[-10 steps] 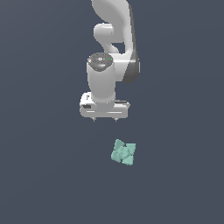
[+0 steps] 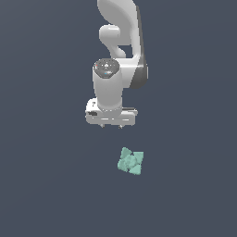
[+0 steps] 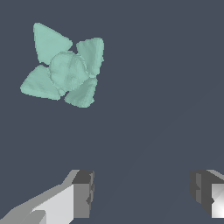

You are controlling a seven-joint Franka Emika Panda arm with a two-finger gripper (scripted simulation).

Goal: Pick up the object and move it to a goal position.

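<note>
Wrist view: hand (image 3: 142,192) released, fingers spread, nothing between them. Object (image 2: 130,161) lies on the table, apart from the hand. Centre above it, then descend straddling its narrowest span.

The background (image 2: 41,185) is one plain, dark slate-blue expanse that fills both views edge to edge. No wall, horizon, seam or furniture breaks it. The lighting is soft and even. In the wrist view, faint diagonal shadow bands (image 3: 144,148) cross the same flat surface.
</note>
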